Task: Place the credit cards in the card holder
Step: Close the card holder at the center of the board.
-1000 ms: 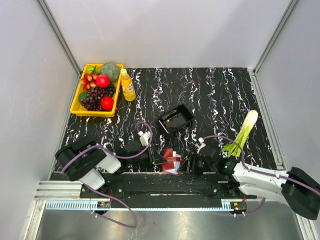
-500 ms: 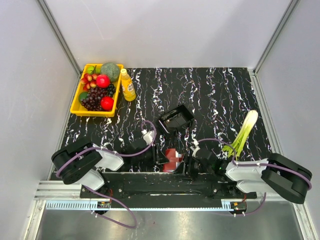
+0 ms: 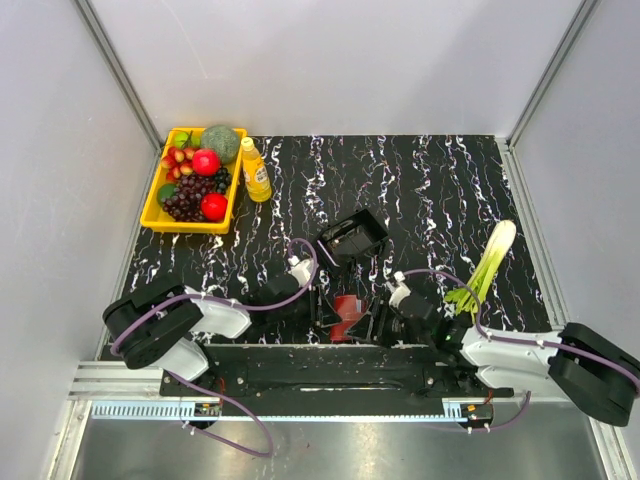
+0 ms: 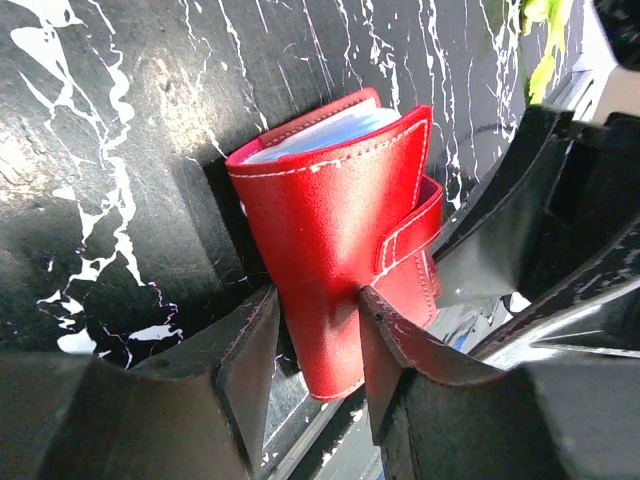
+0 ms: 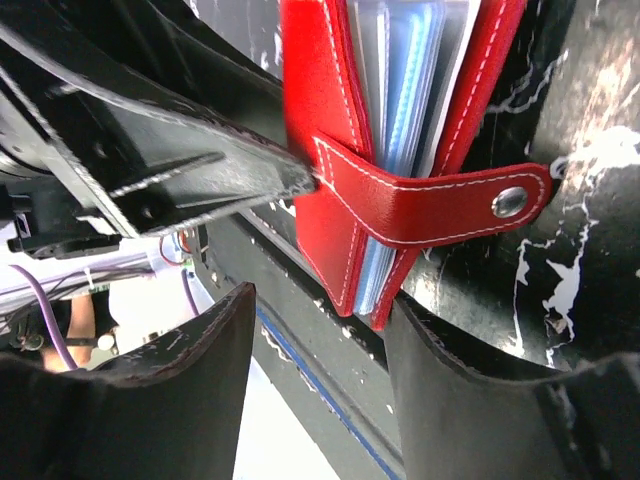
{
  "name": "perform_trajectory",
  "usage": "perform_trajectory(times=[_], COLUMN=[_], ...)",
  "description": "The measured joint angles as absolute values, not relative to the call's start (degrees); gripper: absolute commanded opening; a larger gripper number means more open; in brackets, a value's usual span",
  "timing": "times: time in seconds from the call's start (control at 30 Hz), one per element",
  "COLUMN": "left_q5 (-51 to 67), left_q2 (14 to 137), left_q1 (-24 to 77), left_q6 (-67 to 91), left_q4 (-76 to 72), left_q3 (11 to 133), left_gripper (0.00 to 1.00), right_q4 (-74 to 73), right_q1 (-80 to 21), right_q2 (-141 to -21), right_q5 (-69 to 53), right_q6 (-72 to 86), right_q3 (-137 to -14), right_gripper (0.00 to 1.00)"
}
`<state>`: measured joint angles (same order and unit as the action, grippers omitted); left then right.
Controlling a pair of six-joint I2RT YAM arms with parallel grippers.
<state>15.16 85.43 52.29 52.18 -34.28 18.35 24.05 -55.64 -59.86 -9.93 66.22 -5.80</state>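
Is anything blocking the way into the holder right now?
Yes. The holder is folded closed, and its strap crosses the open edge over the cards already inside. The left gripper straddles it too. Whether the snap is fastened I cannot tell.

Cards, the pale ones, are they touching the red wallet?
Touching. The right wrist view shows the cards tucked between the red covers of the wallet, with its strap crossing their edges.

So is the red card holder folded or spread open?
Folded: the card holder has both red panels together, pale cards sandwiched between, strap across the open edge.
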Motion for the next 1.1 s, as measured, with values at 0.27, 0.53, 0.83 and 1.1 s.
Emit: perform_trajectory(times=[0.27,0.53,0.83,1.1], left_q5=[15.2,14.3,12.6,11.2], left_q2=[86.2,85.9,84.2,82.8], left_q1=[52.6,52.7,53.1,53.2], left_q6=[51.9,52.1,52.3,52.4], left_q4=[-35.2,-37.0,-35.5,-33.7], left_q3=[18.8,17.7,17.2,17.2], left_gripper=[0.44,0.45,0.46,0.5], right_q4=[21.1,23.3,15.9,5.5], right_q1=[-55.5,-55.4,-55.4,-56.9], right_q2=[-61.8,-68.8,-63.5,-65.3], right_q5=[-5.6,-5.1,-2.8,0.0], right_q6=[62.2,58.2,54.8,48.7], right_q3=[-9.9,-14.1,-15.6,-22.2], right_gripper=[0.6,0.47,0.22,0.09])
